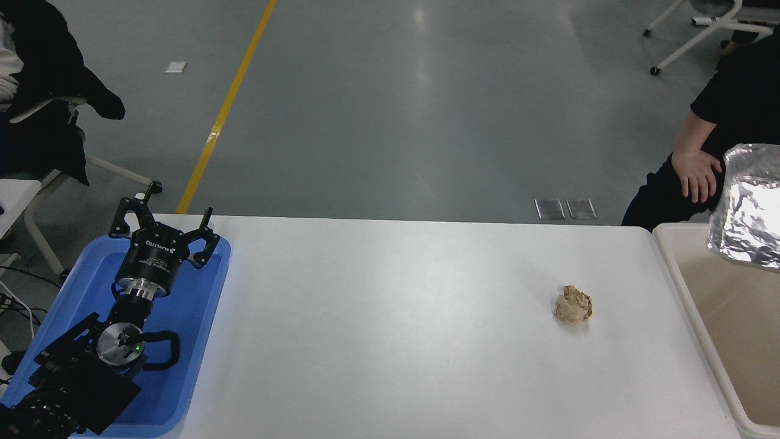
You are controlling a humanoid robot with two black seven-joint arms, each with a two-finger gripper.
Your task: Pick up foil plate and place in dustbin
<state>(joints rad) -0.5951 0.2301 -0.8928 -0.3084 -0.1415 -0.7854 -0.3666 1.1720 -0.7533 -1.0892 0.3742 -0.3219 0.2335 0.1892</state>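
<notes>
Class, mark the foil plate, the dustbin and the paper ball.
foil plate (748, 227): head view, crinkled inner face.
dustbin (682, 286): head view, left rim.
paper ball (573, 305): head view, its middle.

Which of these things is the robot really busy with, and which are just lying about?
Part of the job:
- foil plate, up over the bin at the right edge
- dustbin

Just lying about:
- brown paper ball on the table
- blue tray, beneath the parked left hand
</notes>
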